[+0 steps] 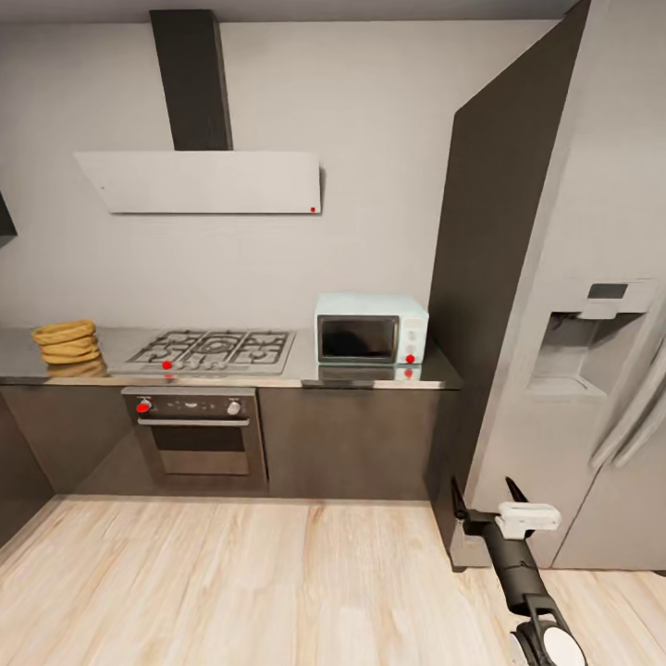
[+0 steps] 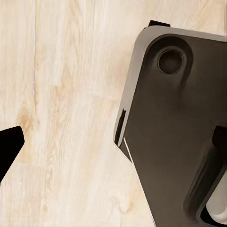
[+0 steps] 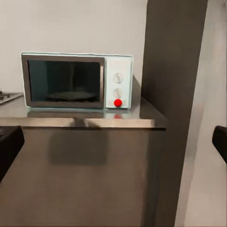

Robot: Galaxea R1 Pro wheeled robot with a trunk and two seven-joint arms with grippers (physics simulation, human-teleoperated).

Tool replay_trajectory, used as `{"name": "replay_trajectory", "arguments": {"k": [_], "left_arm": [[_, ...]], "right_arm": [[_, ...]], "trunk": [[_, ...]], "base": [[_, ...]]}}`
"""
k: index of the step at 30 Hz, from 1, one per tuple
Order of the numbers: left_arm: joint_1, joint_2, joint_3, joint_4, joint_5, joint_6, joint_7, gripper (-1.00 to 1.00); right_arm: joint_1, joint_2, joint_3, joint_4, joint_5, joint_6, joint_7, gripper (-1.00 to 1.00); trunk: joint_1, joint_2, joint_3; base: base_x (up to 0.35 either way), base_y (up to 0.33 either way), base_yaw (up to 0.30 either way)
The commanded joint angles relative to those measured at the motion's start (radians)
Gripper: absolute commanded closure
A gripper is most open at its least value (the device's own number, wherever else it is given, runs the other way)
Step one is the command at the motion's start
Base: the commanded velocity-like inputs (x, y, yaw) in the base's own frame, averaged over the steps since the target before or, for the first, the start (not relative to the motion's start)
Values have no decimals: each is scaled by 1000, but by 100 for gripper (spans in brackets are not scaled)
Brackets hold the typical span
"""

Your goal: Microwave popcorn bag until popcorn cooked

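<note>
The kitchen was seen from the head view, with a pale grey wall and a light wood floor (image 1: 231, 583). A long grey table (image 1: 111, 363) was set on top of dark cabinets. The popcorn bag (image 1: 67, 341) was found at the far left of the table, golden-tan and ringed with folds. It was placed just beside the gas hob (image 1: 215, 351), on the hob's left. A black oven (image 1: 196, 433) with knobs was built in under the hob. A white hood (image 1: 208, 181) was hung on the wall above.

The microwave (image 1: 371, 329) was set at the right end of the table, well apart from the bag. Its dark glass door was seen shut, and a red button was set on its white side panel. A tall steel fridge (image 1: 592, 370) was stood to the right.

The right end effector (image 1: 481, 495) was held about level with the table top, near the fridge. Its two black fingers (image 3: 9, 144) were spread wide apart, with nothing between them, and it was pointed at the microwave. Whether the left end effector (image 2: 113, 142) was apart or together could not be told; one dark fingertip (image 2: 8, 142) was seen over the floor, beside the robot's dark base (image 2: 170, 132).
</note>
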Motion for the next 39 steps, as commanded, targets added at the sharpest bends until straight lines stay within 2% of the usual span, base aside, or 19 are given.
{"name": "replay_trajectory", "arguments": {"k": [1, 39], "left_arm": [[0, 0, 5, -3, 0, 7, 0, -100], [0, -2, 3, 0, 0, 7, -8, -100]], "right_arm": [[-2, 0, 1, -4, 0, -2, -2, -100], [-3, -1, 3, -5, -1, -10, 0, -100]], "trunk": [[1, -1, -2], [1, -1, -2]], "base": [[342, 0, 0], [338, 14, 0]]}}
